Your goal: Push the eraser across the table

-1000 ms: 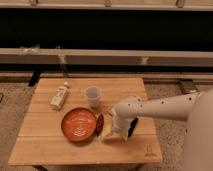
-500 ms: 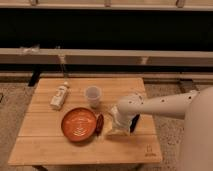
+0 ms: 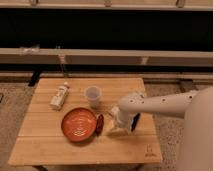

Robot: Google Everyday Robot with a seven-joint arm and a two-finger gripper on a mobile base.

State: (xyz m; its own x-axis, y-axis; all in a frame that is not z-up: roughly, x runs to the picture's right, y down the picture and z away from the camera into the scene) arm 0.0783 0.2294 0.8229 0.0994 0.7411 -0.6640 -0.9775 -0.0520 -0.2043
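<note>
My gripper (image 3: 122, 122) hangs from the white arm that reaches in from the right, low over the wooden table (image 3: 55, 150), just right of the orange bowl (image 3: 78, 124). A small dark flat slab (image 3: 100, 124), which looks like the eraser, lies against the bowl's right rim, a little left of the gripper. A black strip (image 3: 134, 122) sits on the gripper's right side. I cannot tell whether it is part of the gripper or a separate thing. A pale patch (image 3: 115, 131) is part of the gripper.
A clear plastic cup (image 3: 93, 95) stands behind the bowl. A white bottle (image 3: 59, 96) lies at the back left. A dark logo mark (image 3: 148, 149) is near the front right corner. A long bench and a dark wall run behind the table.
The gripper has shifted slightly away from the table's front edge, and the black strip moved with it. The bowl, cup, bottle and the dark slab by the bowl have not moved.
</note>
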